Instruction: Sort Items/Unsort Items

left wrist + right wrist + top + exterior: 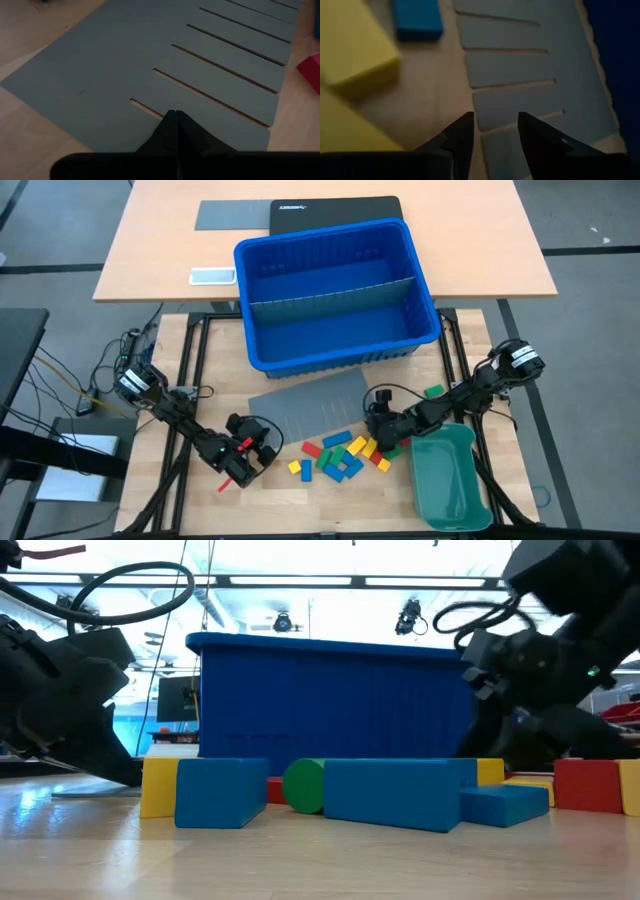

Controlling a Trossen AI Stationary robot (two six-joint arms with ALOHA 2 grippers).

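Several small red, yellow, green and blue blocks [340, 455] lie loose on the wooden table, just nearer than the flat grey slotted sheet [310, 405]. In the low view blue [385, 790], yellow [158, 788] and red [588, 785] blocks rest flat on the wood. My left gripper [265, 442] is shut, its tips [175, 116] over the sheet's slotted edge [150, 107]. My right gripper [372, 412] is open and empty. Its fingers [495, 127] hover over the sheet's edge [520, 107], beside yellow blocks [355, 50] and a blue one [417, 20]. My left gripper's shut fingertips slant down at the grey sheet's slotted edge [150, 107]; I cannot tell whether they touch it.
A big blue bin [335, 290] with a grey divider stands at the table's far side, and fills the background behind the blocks in the low view [330, 700]. A teal-green tray [450, 475] sits at the near right. Bare wood lies near the front edge.
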